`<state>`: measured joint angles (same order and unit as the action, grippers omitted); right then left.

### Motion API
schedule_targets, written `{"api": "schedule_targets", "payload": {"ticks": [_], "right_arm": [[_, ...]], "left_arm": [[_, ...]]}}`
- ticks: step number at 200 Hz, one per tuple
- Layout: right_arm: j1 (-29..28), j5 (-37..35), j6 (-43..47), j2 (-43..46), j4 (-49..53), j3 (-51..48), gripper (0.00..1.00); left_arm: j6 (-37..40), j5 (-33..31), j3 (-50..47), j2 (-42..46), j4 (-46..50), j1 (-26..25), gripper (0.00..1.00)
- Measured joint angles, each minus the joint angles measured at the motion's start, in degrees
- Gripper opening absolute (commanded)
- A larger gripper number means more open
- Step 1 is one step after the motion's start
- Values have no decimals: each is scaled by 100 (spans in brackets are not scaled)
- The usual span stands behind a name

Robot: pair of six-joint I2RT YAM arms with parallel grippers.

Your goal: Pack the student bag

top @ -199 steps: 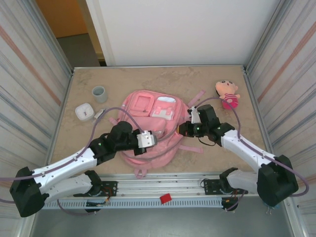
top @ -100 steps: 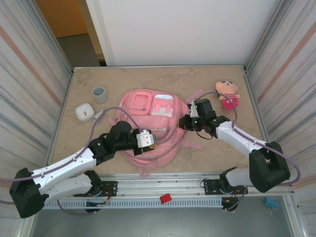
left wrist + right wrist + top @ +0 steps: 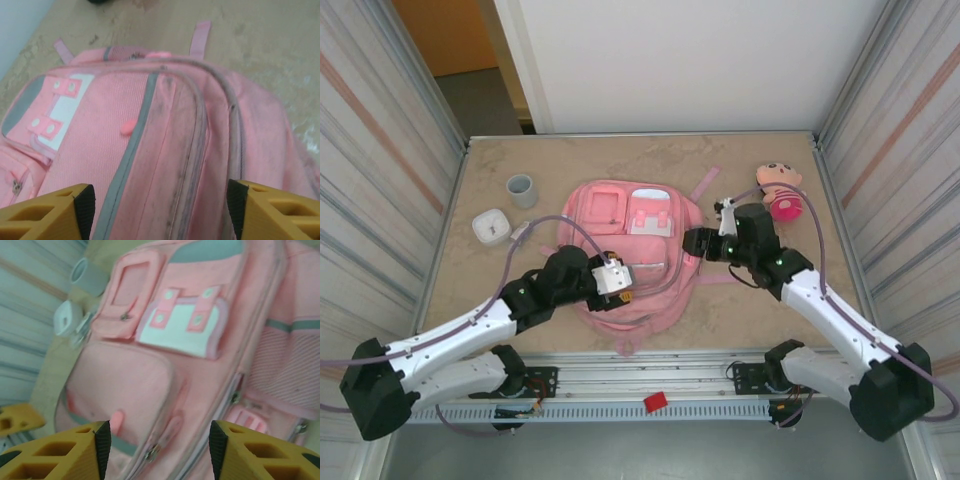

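- Jaws of the left gripper (image 3: 160, 200) stand wide apart and hold nothing; a second ago they were shut. Bag (image 3: 165, 135) fabric lies below and ahead of them, not pinched.
- Right gripper (image 3: 157, 437): jaws also parted, less widely, from shut a second ago. Nothing is between them. The bag's front pockets lie just ahead and below.
- Both opened together, so this reads as a joint release of the bag.
- Overhead, the bag (image 3: 645, 290) lies between the two grippers, front face up on the table (image 3: 570, 160). It sits straighter than a second ago, and its bunched near end has flattened out.
- Left gripper (image 3: 617, 283) is over the bag's near left part. Right gripper (image 3: 692, 243) is at the bag's right edge, having swung round from its earlier pose.
- Doll (image 3: 779, 188) lies beyond the right jaws, apart from them. Cup (image 3: 521, 189) and white box (image 3: 492, 226) lie well off to the left of the left jaws. All three are outside the bag.
- Judgement: the bag is now laid out and let go, but the packing itself is not yet done. I cannot tell whether the main zip is open.
- Likely next need: open a compartment, or fetch an item with the freed jaws.
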<state>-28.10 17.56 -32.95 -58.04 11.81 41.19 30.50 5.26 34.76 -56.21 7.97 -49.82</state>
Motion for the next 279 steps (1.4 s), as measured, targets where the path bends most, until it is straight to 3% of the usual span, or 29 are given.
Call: {"api": "schedule_targets", "payload": {"ticks": [32, 65, 81, 92, 138, 194, 244, 279], "right_arm": [[-262, -2, -118, 295, -39, -514, 56], [-282, -109, -129, 496, -155, -802, 58], [-282, -227, -101, 715, -240, -940, 61], [-282, -284, -68, 925, -361, -1067, 63], [-225, 114, 319, 1193, -763, -1329, 73], [-114, 1281, 529, -122, -1290, -970, 87], [-111, 1873, 826, -1196, -1801, -382, 86], [-111, 2240, 997, -1786, -1801, -87, 78]], "left_arm": [[444, -446, 179, -599, 426, 0, 67], [669, -706, 372, -1036, 540, 0, 37], [732, -656, 372, -1008, 527, 0, 15], [680, -564, 369, -925, 522, 4, 9], [306, 393, -199, -79, -103, 623, 8], [-76, 1082, -684, 306, -627, 1010, 8], [-149, 1196, -684, 273, -739, 1014, 8], [-223, 1305, -684, 271, -791, 1078, 8]]}}
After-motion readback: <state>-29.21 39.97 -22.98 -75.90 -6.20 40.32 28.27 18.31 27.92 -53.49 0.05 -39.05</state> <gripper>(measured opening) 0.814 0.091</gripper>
